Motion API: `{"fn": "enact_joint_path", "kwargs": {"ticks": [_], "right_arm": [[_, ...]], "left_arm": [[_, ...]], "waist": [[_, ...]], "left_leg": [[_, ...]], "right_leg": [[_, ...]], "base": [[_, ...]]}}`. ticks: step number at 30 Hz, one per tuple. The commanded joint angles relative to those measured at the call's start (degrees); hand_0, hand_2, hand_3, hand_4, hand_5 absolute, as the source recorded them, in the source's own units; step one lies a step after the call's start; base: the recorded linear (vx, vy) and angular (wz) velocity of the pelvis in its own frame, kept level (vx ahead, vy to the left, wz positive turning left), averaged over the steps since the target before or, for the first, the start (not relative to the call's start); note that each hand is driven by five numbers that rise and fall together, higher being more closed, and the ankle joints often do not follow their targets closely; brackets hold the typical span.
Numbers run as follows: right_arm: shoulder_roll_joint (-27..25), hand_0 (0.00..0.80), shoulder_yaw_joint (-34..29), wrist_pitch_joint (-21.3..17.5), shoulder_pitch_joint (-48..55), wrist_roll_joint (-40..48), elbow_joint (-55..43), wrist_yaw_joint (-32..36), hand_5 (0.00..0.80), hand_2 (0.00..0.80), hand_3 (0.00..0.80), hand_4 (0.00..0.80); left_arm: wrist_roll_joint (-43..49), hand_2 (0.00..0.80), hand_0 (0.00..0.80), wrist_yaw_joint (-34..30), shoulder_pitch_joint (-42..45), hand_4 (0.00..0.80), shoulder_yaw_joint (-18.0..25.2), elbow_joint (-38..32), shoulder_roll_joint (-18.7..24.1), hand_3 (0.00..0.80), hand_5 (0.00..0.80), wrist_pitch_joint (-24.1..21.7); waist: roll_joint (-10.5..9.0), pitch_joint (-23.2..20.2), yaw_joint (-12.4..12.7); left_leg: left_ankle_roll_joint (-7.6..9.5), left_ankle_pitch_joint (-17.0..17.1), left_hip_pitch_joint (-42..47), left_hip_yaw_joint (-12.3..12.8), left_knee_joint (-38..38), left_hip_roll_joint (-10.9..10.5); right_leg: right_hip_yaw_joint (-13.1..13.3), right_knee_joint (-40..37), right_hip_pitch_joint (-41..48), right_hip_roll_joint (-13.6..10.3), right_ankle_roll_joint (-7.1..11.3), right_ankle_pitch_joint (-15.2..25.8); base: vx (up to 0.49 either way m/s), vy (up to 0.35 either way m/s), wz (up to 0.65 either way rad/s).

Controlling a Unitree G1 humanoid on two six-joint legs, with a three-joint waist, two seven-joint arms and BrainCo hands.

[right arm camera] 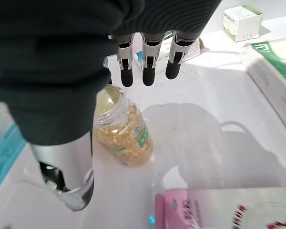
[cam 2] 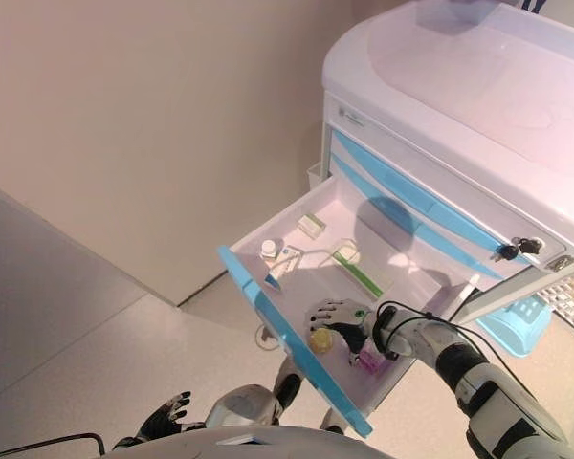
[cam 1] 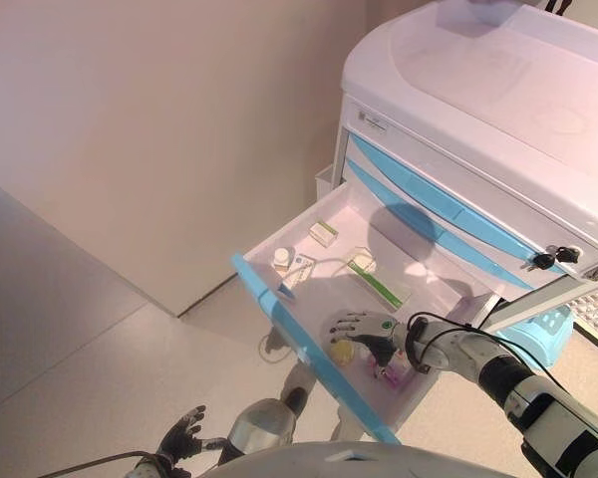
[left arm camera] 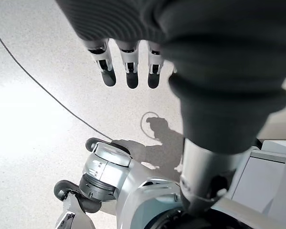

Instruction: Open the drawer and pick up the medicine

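Observation:
A lower drawer of the cart, white with a blue front, stands pulled out. In it lies a clear medicine bottle of yellow pills [cam 1: 342, 351], upright near the blue front; it also shows in the right wrist view [right arm camera: 126, 133]. My right hand [cam 1: 364, 329] is inside the drawer just over the bottle, fingers [right arm camera: 148, 67] straight above it and the thumb beside it, holding nothing. My left hand [cam 1: 184, 435] hangs low at the lower left, fingers relaxed and empty.
Also in the drawer are a pink packet [right arm camera: 214, 210] beside the bottle, a long green-and-white box [cam 1: 379, 284], a small white box [cam 1: 323, 233] and a small white bottle [cam 1: 281, 258]. The white cart [cam 1: 498, 100] has further blue drawers and keys [cam 1: 553, 257] in its lock. A wall stands to the left.

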Motion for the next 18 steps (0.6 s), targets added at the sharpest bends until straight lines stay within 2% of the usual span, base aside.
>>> {"fn": "enact_joint_path", "kwargs": {"ticks": [1,18], "right_arm": [[-0.39,0.0,2.15,1.02,0.2,-0.31,-1.73,-2.66,0.0,0.0,0.0,0.0],[1.32,0.0,1.09,5.4,1.06,-0.88,-1.66,-6.57,0.0,0.0,0.0,0.0]], "left_arm": [[1.3,0.0,0.0,0.41,-0.56,0.0,-2.02,0.08,-0.72,0.0,0.0,-2.07],[1.67,0.0,0.0,0.64,0.0,0.0,-2.16,0.18,-1.43,0.0,0.0,-2.28]], "waist": [[0.37,-0.82,0.93],[1.22,-0.82,1.12]], "left_leg": [[-2.53,-3.69,-0.8,-0.98,-0.86,-1.58],[-2.43,-3.53,-0.78,-1.66,-1.06,-1.92]], "right_leg": [[0.91,1.0,-0.04,-0.66,1.19,-0.41],[0.28,1.22,0.02,-0.98,1.17,-0.51]], "base": [[0.005,0.01,0.03],[0.001,0.001,0.0]]}}
